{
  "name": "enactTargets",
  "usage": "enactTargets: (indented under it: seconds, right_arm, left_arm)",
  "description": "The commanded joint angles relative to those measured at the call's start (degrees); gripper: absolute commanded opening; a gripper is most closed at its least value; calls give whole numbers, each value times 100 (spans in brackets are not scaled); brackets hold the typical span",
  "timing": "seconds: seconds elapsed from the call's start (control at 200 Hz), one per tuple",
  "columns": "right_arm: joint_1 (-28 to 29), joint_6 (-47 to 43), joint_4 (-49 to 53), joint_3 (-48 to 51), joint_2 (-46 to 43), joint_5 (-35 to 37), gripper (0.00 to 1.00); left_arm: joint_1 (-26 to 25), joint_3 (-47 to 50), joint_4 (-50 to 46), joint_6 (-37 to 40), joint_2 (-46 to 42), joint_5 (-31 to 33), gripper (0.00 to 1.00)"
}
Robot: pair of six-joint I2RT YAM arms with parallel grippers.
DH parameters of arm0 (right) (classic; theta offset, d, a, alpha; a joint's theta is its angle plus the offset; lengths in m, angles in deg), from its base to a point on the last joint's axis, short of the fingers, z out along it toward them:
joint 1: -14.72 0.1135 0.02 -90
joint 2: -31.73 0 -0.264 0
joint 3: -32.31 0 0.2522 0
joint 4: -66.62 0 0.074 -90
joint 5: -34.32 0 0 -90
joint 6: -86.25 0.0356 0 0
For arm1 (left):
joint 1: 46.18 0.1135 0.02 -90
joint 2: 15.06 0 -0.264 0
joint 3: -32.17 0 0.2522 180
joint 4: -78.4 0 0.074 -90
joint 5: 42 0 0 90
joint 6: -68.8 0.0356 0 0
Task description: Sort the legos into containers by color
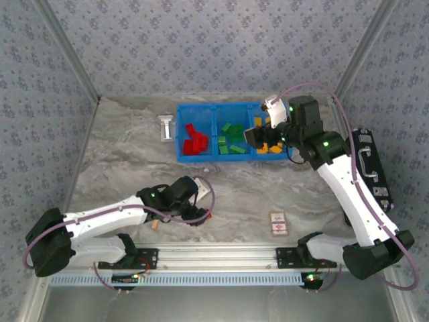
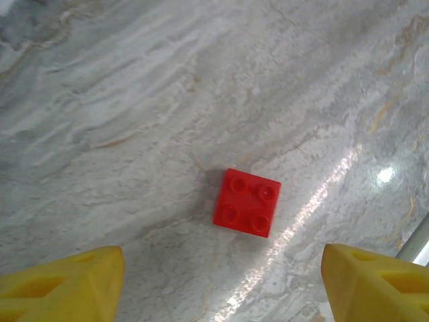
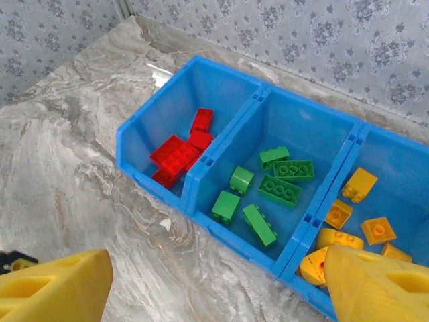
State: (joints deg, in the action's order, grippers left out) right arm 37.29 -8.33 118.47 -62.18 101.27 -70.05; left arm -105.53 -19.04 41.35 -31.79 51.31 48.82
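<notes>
One red lego (image 2: 247,202) lies studs-up on the marble table, just ahead of my left gripper (image 2: 221,287), which hovers open and holds nothing. From above, that gripper (image 1: 201,204) is at the near left with the red lego (image 1: 209,215) beside it. The blue bin (image 1: 216,159) stands at the back. Its left container holds red legos (image 3: 179,153), the middle one green legos (image 3: 281,188), and the right one yellow-orange legos (image 3: 362,215). My right gripper (image 3: 218,290) hangs open and empty above the bin's front wall (image 3: 234,235), near the right container (image 1: 258,137).
A black hard case (image 1: 371,168) lies along the right edge by the right arm. A red-and-white card (image 1: 278,223) sits near the front rail, a tan stick (image 1: 155,225) under the left arm, and a small white piece (image 1: 165,127) left of the bin.
</notes>
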Motion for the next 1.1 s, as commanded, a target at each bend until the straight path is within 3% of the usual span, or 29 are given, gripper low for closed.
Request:
enactTargets:
  seconds: [0.0, 0.29, 0.455, 0.715, 0.865, 1.095]
  right_arm:
    - [-42, -44, 57, -191, 12, 13, 84]
    - [-29, 5, 32, -38, -37, 158, 85]
    - [-57, -30, 74, -8, -65, 317, 85]
    - [-288, -52, 38, 69, -69, 330, 86]
    - [-329, -43, 24, 116, -80, 345, 87]
    - [-437, -41, -3, 224, -179, 391, 87]
  left_arm:
    - [-235, 100, 440, -66, 154, 22, 78]
    - [-454, 164, 931, 86, 854, -71, 79]
    - [-522, 12, 902, 145, 1409, -117, 71]
    - [-875, -199, 733, 63, 2074, 480, 64]
    - [-894, -293, 821, 46, 2243, 560, 48]
    - [-894, -355, 713, 22, 2383, 548, 32]
